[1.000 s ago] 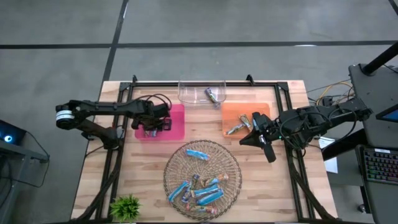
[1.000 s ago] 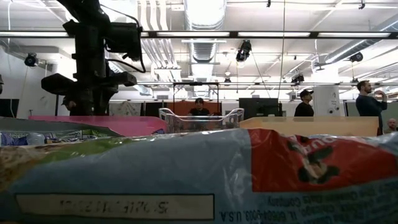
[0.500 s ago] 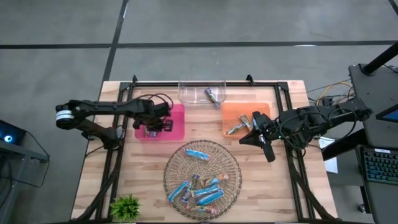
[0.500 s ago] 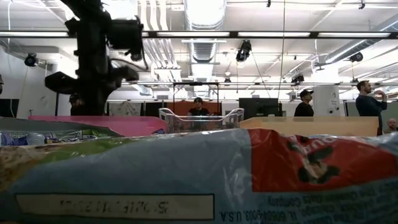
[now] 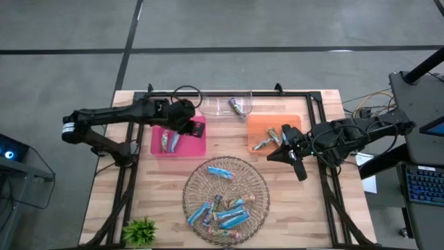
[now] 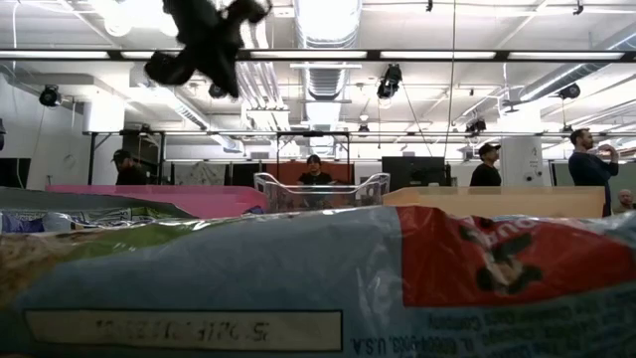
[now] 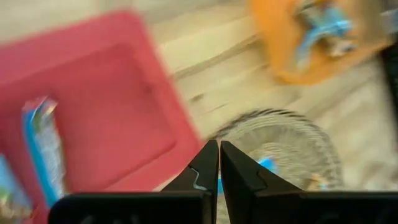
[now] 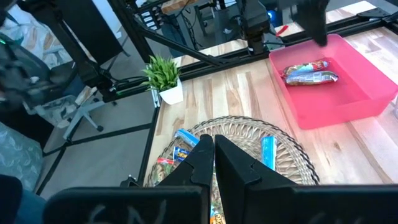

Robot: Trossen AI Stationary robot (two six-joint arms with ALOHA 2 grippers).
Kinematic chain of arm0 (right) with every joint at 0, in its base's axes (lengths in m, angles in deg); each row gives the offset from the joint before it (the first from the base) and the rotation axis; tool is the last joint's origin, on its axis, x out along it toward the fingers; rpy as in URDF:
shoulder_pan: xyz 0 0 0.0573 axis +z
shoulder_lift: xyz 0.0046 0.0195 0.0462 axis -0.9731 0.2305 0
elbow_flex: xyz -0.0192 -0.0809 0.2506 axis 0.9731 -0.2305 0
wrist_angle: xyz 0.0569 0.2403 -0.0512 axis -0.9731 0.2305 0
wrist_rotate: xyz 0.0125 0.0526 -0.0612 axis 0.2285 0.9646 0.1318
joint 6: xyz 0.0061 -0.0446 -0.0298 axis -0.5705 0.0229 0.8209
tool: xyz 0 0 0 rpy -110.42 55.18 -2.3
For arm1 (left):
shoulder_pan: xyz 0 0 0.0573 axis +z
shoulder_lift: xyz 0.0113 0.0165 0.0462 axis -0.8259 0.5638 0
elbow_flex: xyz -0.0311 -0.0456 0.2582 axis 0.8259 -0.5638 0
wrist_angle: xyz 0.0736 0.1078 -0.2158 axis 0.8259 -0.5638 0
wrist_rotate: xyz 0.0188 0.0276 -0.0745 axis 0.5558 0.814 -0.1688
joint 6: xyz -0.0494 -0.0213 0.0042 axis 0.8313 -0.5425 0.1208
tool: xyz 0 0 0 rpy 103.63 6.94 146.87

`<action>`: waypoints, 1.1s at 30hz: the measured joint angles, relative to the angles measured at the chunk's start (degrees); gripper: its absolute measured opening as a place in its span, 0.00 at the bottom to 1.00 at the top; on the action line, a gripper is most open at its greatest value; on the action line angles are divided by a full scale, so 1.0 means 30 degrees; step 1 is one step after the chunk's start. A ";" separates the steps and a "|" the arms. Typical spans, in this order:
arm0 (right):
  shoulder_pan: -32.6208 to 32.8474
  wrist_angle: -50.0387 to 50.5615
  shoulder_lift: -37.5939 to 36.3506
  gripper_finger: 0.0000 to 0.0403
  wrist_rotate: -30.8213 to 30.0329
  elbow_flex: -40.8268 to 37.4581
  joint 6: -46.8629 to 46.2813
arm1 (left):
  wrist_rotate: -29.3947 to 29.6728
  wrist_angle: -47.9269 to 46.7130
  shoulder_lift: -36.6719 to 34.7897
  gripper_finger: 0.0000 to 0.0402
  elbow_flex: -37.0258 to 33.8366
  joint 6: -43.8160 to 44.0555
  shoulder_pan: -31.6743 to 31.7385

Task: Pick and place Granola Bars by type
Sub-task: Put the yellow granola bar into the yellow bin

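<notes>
Above the far right corner of the pink tray (image 5: 198, 147) I have the left gripper (image 5: 196, 129), fingers pressed together on nothing. Two bars (image 5: 168, 142) lie side by side in the left half of that tray; the right wrist view shows the same pair (image 8: 309, 71). Behind the tray sits a clear bin (image 5: 211, 105) with one bar (image 5: 238, 106) at its right end. Right of centre is the orange tray (image 5: 258, 126), holding a few bars (image 5: 270, 139), blue ones among them. My right gripper (image 5: 302, 169) hangs just off that tray's near right corner, closed and empty. Nearer me, at the middle of the tabletop (image 5: 104, 201), the wire basket (image 5: 191, 182) holds the main heap of bars (image 5: 220, 212), mostly blue, with one blue bar (image 5: 219, 171) lying apart at its far side. Off at the near left corner stands a small green plant (image 5: 140, 230).
</notes>
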 joint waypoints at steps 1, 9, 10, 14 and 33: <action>0.0000 0.0000 0.0000 0.02 0.0001 0.0000 0.0000 | 0.0284 -0.0009 0.0000 0.00 0.0515 -0.0321 -0.0185; 0.0000 0.0004 0.0000 0.02 0.0015 0.0000 -0.0004 | 0.2175 0.0118 -0.0007 0.00 0.3375 -0.2194 -0.2499; 0.0000 0.0004 0.0000 0.02 0.0015 0.0000 -0.0007 | 0.2413 0.0152 -0.0007 0.00 0.3538 -0.2386 -0.2871; 0.0000 0.0001 0.0000 0.02 0.0021 0.0000 -0.0007 | 0.3205 0.0829 -0.0007 0.00 0.3732 -0.3630 -0.4336; 0.0000 0.0000 0.0000 0.02 0.0036 0.0000 -0.0073 | 0.5348 0.3197 0.0124 0.00 0.3563 -0.7831 -1.0498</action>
